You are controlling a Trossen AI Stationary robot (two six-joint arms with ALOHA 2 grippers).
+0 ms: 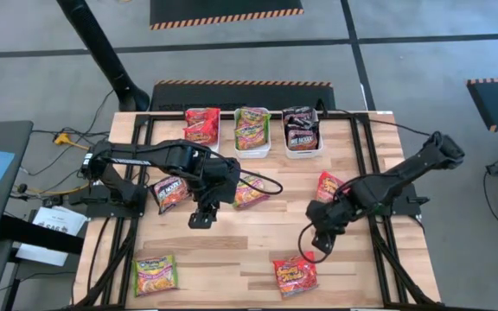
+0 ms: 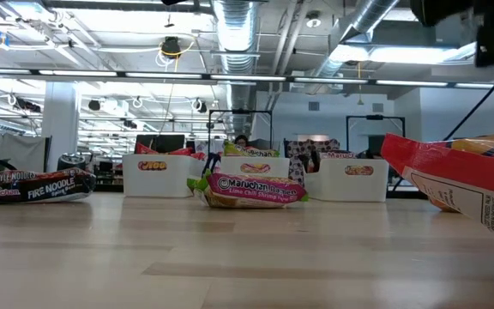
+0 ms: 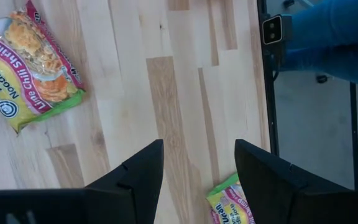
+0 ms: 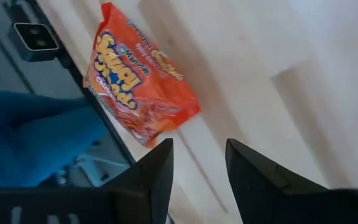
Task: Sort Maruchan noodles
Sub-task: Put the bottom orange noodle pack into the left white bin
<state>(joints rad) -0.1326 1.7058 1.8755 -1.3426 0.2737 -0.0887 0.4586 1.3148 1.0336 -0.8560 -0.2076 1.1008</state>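
Five Maruchan packets lie flat on the wooden table: a black one, a green one, a red one, a green one near the near edge and a red-orange one. My left gripper hangs open over bare wood between the black and green packets; its wrist view shows the two green packets on either side of the open fingers. My right gripper is open above the table, just short of the red-orange packet.
Three white bins stand in a row at the far edge: the left one holds red packets, the middle one green, the right one black. Black rails run along both table sides. A small camera sits at the near edge.
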